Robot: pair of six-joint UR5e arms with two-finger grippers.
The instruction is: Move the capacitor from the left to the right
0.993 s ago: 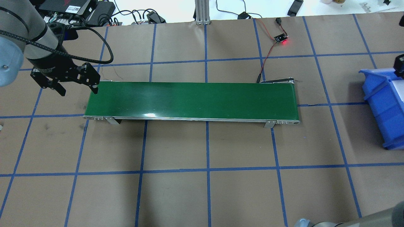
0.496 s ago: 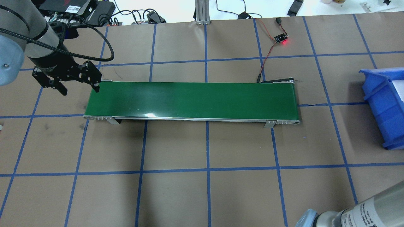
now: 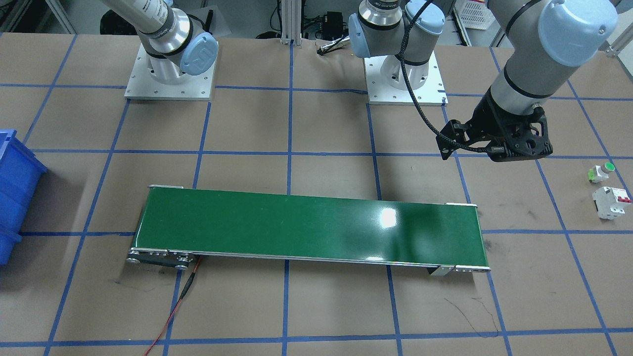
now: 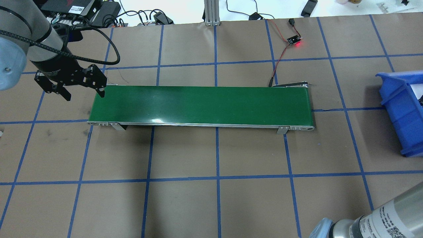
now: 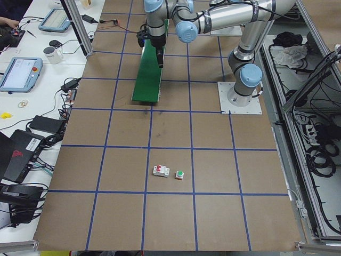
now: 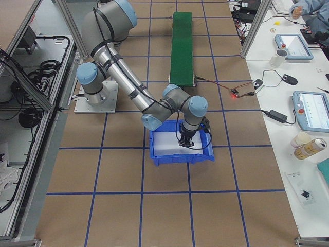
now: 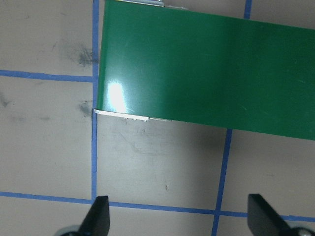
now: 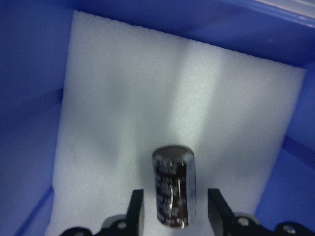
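The capacitor (image 8: 173,186), a dark brown-black cylinder with pale markings, shows in the right wrist view over the white foam floor of the blue bin (image 8: 29,73). My right gripper (image 8: 173,216) straddles it with a narrow gap on each side, jaws partly open. In the exterior right view that gripper (image 6: 187,140) is down inside the bin (image 6: 169,157). My left gripper (image 4: 84,94) is open and empty, hovering at the left end of the green conveyor belt (image 4: 201,104).
A white circuit breaker (image 3: 610,201) and a green-capped push button (image 3: 601,172) lie on the table past the belt's left end. A small sensor board with a red light (image 4: 294,41) and its wires sit behind the belt. The bin (image 4: 400,109) stands at the far right.
The right gripper, above the bin's edge a second ago, has left the overhead view. The right forearm has swung further into the lower right corner. The left gripper shifted slightly.
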